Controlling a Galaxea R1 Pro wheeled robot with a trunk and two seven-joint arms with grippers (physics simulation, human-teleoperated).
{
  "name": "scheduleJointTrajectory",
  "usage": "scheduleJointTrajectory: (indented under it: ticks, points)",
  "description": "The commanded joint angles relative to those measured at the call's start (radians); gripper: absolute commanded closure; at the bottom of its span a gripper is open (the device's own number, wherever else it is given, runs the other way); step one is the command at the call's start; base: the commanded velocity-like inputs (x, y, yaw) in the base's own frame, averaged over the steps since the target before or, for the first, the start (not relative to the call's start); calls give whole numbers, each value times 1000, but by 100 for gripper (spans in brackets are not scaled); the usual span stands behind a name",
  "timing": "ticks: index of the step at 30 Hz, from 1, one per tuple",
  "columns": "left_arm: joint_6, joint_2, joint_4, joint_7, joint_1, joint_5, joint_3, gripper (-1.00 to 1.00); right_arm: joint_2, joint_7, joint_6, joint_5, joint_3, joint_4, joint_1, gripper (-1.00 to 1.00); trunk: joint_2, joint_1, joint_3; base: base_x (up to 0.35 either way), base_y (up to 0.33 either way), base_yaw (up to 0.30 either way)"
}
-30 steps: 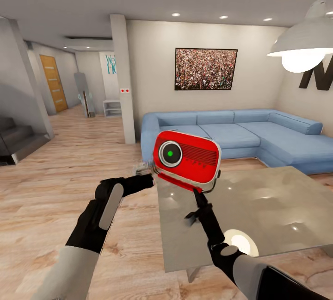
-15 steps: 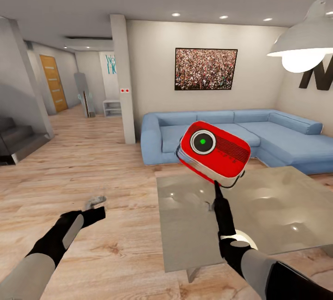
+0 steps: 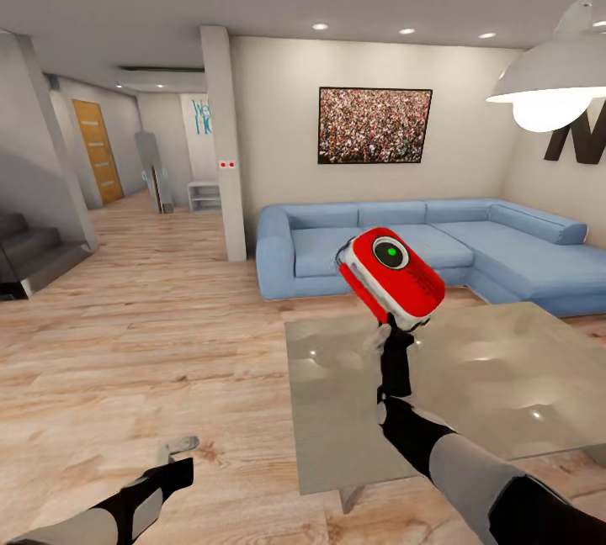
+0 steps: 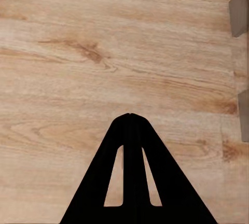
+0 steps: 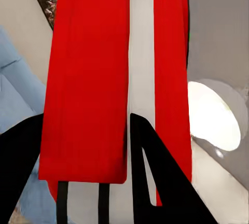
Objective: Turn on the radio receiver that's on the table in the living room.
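Glossy red plastic radio receiver (image 3: pixel 390 278), reflective grey table (image 3: pixel 505 394), wood-grain floor (image 3: pixel 126 360)

Large dark letter (image 3: pixel 575 141), cut off, on right wall (image 3: pixel 539 166).

Bright, sharp; lamp (image 3: pixel 551 82) glare on table (image 3: pixel 505 377).

Glossy grey table (image 3: pixel 497 394) on light wood floor (image 3: pixel 126 343), top bare but for reflections
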Motion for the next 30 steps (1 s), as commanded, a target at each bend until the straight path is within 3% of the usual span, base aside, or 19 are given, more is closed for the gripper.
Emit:
scheduleJointTrajectory:
  ticks: [1,4,6,7,11,12,15,16,18,19,21,26,30]
  points:
    - [-6,-3,3,0,0,0,-1,100,-1,20,-4,4,-16,-17,0,100,0,0,0,0,0,0]
    - [-24,-20,13,0,0,0,-5,100,-5,168,-10,3,-137,-112,0,100,0,0,0,0,0,0]
    - [-27,-26,16,0,0,0,-6,100,-5,301,-12,2,-240,-170,0,100,0,0,0,0,0,0]
    - [-28,-27,16,0,0,0,-6,100,-5,338,-12,2,-267,-184,0,100,0,0,0,0,0,0]
    - [-30,-30,17,0,0,0,-16,100,-5,611,-12,2,-472,-292,0,100,0,0,0,0,0,0]
    - [-30,-30,17,0,0,0,-17,100,-5,640,-12,2,-495,-304,0,100,0,0,0,0,0,0]
    - [-30,-30,17,0,0,0,-21,100,-6,813,-10,2,-624,-372,0,100,0,0,0,0,0,0]
    - [-30,-30,17,0,0,0,-21,100,-7,846,-9,2,-645,-383,0,100,0,0,0,0,0,0]
    - [-30,-30,17,0,0,0,-22,100,-12,991,-5,3,-734,-432,0,100,0,0,0,0,0,0]
    - [-30,-30,17,0,0,0,-22,100,-15,1031,-3,3,-757,-445,0,100,0,0,0,0,0,0]
    - [-30,-30,17,0,0,0,-22,100,-26,1193,3,3,-845,-492,0,100,0,0,0,0,0,0]
    - [-30,-30,18,0,0,0,-22,100,-36,1424,84,6,-964,-583,0,100,0,0,0,0,0,0]
    - [-30,-30,18,0,0,0,-24,100,-65,1591,119,2,-987,-602,0,100,0,0,0,0,0,0]
